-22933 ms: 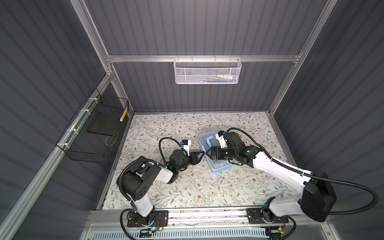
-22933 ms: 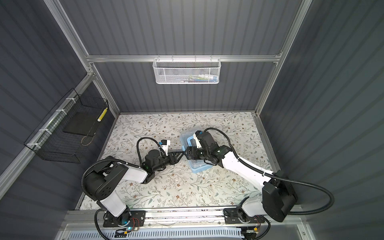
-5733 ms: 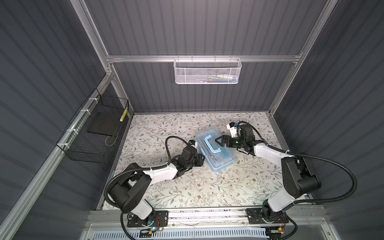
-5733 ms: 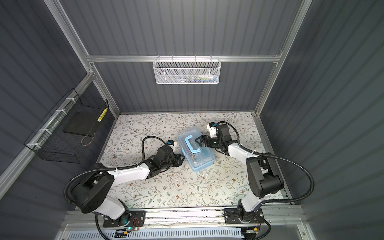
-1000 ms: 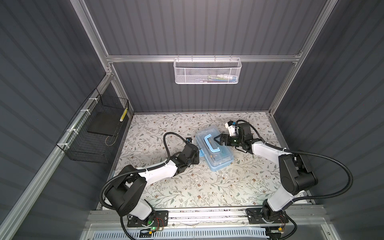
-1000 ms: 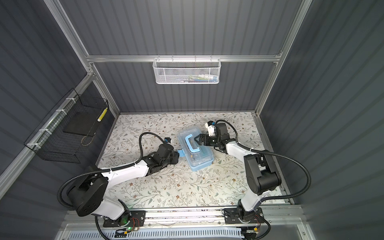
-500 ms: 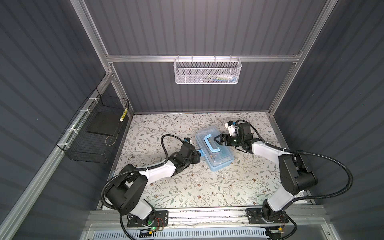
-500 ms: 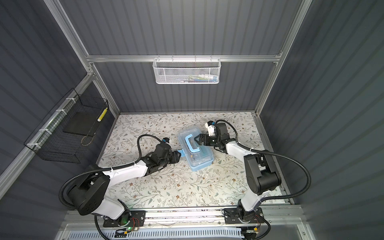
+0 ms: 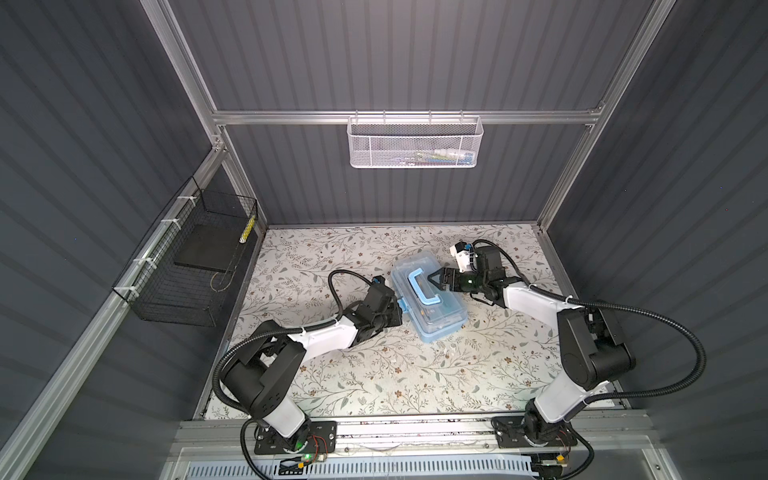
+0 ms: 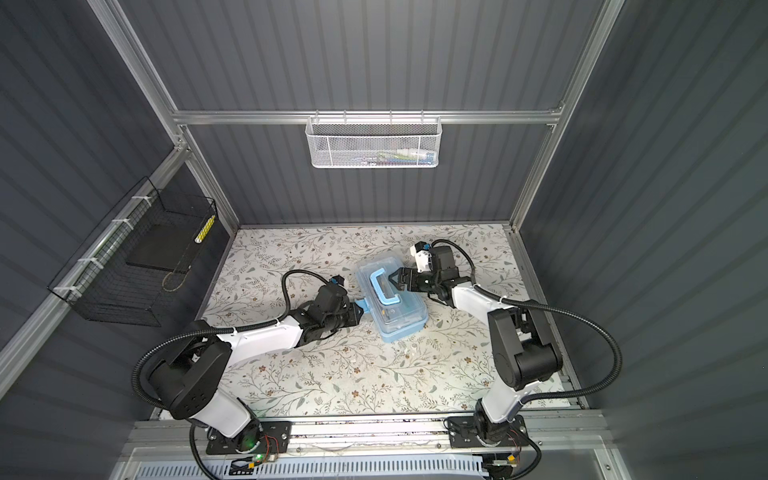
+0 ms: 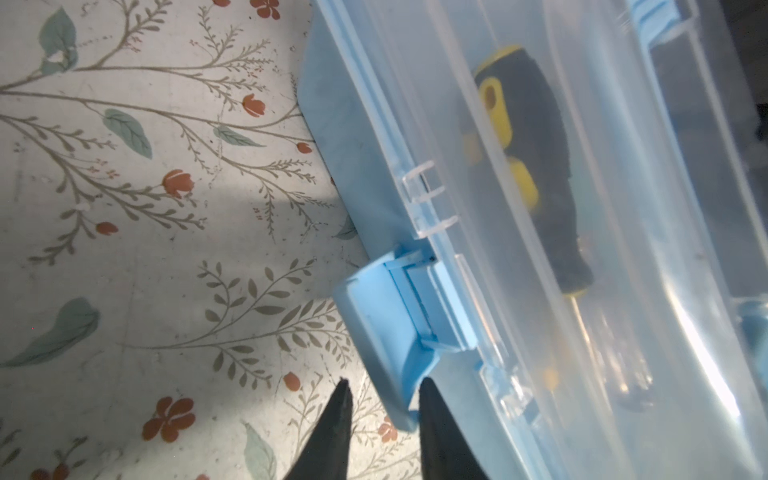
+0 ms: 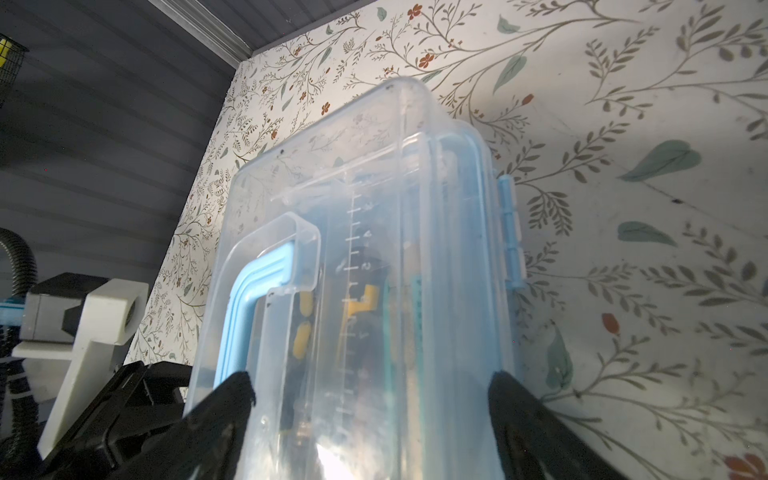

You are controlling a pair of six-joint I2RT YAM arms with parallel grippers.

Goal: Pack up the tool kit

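Over the last second the left arm has drawn back a little from the box and come in again, and its fingers have narrowed. The box and the right arm have not shifted.

The box (image 9: 432,316) lies near the middle of the counter (image 9: 332,249), its long axis running from 11 to 5 o'clock. Its lid (image 12: 374,166) is down and a screwdriver (image 11: 536,166) shows through it. The latch (image 11: 386,332) on the 9 o'clock side stands out from the wall, so I judge it is not yet snapped home.

Several things could go wrong from here:
- **Slipping off the latch:** the left fingers (image 11: 338,415) catch only the latch's free edge near one corner. A push from there could slip off the flap, or twist it instead of swinging it shut.
- **Sliding the box:** the same push could shove the light box toward 3 o'clock if the right arm does not brace it.
- **Lid not seated:** if the lid sits proud over a tool, the latch will not seat however it is pressed. I cannot tell whether the lid is fully down.

The left fingers are partly spread, one to each side of the latch's free edge. The one nearer the box seems to touch the flap and the outer one stands just apart, so I see no firm pinch. The right fingers (image 12: 232,399) are spread wide and straddle the lid beside the handle (image 9: 419,286), reaching in from 3 o'clock. I cannot tell whether they bear on the lid.
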